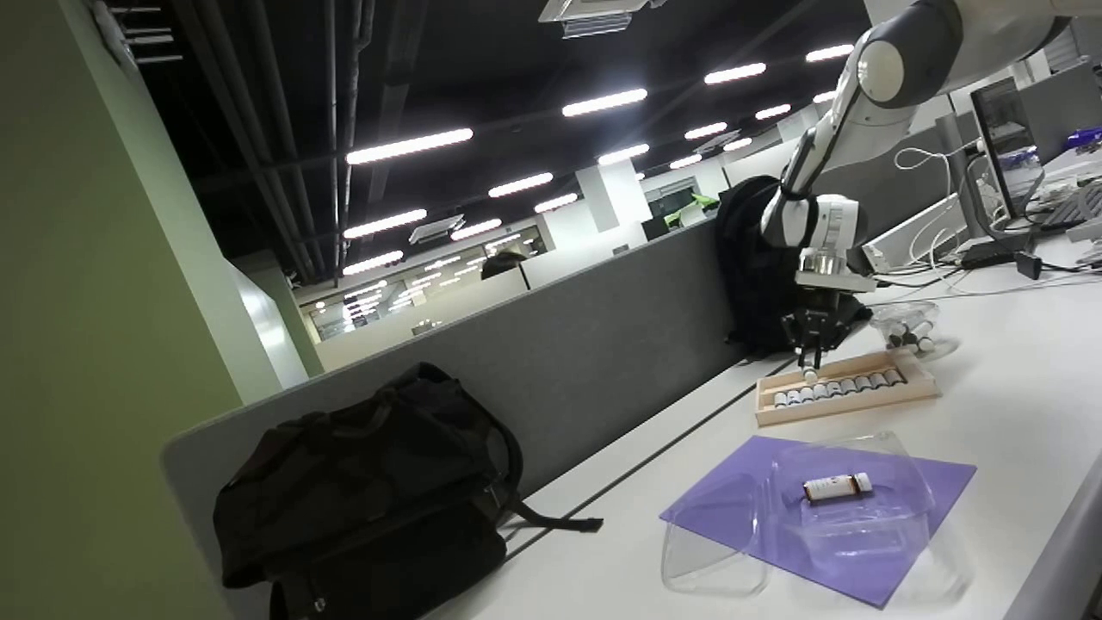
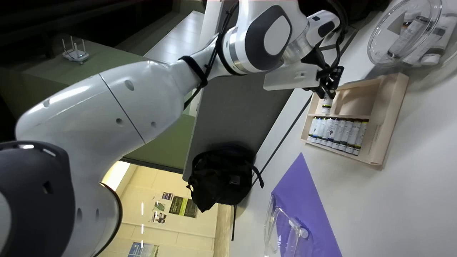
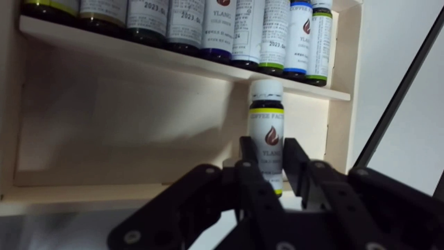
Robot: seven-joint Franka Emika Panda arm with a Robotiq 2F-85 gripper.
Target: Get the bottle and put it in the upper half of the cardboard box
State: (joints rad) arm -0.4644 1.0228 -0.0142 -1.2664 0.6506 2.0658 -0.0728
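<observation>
Black two-fingered gripper: jaws clamped on white-capped cylindrical bottle, held over upper compartment of shallow light-tan rectangular cardboard box

The bent arm reaches down, its pincer hanging below the wrist, both fingers clamped inward.

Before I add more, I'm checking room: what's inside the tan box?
Nine bottles lie side by side in one compartment of the box, hiding what is beneath. Over the other, the gripper holds another bottle; together they cover part of that compartment's floor.
</observation>
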